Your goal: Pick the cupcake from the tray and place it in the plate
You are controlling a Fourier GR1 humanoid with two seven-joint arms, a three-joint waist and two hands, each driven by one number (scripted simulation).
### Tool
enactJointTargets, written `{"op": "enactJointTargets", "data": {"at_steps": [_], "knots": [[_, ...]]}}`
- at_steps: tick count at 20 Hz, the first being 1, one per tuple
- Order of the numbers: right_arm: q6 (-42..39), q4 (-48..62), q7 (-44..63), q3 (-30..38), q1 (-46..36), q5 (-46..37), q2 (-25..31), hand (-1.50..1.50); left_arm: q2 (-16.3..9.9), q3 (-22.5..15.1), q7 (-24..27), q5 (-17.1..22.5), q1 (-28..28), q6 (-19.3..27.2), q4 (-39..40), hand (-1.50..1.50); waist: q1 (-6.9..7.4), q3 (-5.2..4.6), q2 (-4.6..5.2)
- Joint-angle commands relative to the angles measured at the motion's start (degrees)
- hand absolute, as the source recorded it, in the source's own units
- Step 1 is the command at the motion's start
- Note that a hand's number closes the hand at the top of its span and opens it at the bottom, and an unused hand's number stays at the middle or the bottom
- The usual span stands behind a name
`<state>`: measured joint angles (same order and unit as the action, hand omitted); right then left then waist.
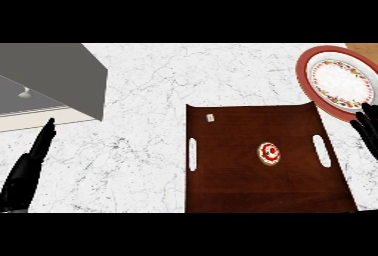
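Observation:
A small cupcake (269, 152) with white icing and red topping sits near the middle of a dark brown wooden tray (244, 185). Beyond the tray, at the upper right, lies a plate (341, 82) with a red rim and a patterned white centre. My right hand (368, 129) shows at the right edge, fingers straight, just below the plate and right of the tray, holding nothing. My left hand (28, 167) rests at the lower left on the counter, fingers straight and pointing up, far from the tray.
A grey box-like fixture (52, 80) with a small knob stands at the upper left. The white marble counter (148, 100) spreads between it and the tray. A tiny white item (210, 118) lies at the tray's far left corner.

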<state>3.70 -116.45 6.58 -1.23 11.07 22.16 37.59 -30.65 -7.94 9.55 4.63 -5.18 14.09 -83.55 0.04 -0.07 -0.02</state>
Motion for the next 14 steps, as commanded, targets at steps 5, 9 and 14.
{"op": "enactJointTargets", "data": {"at_steps": [5,9,14], "knots": [[-8.12,7.21,11.67,-1.63,-8.74,-1.89,6.98,-1.50,0.12,1.33,-1.48,-0.31,1.21,-2.42,-0.38,0.00,0.59,0.06,0.12],[-11.14,9.09,19.69,-5.32,-15.60,-1.87,7.35,-1.50,2.45,0.62,-0.37,-2.98,1.01,-0.49,0.82,0.00,0.75,0.05,0.15],[-15.23,16.15,20.81,-11.71,-20.50,-8.30,4.76,-1.50,3.04,0.99,-0.22,-3.08,0.42,-1.85,-0.88,0.00,1.04,0.07,0.14]]}}
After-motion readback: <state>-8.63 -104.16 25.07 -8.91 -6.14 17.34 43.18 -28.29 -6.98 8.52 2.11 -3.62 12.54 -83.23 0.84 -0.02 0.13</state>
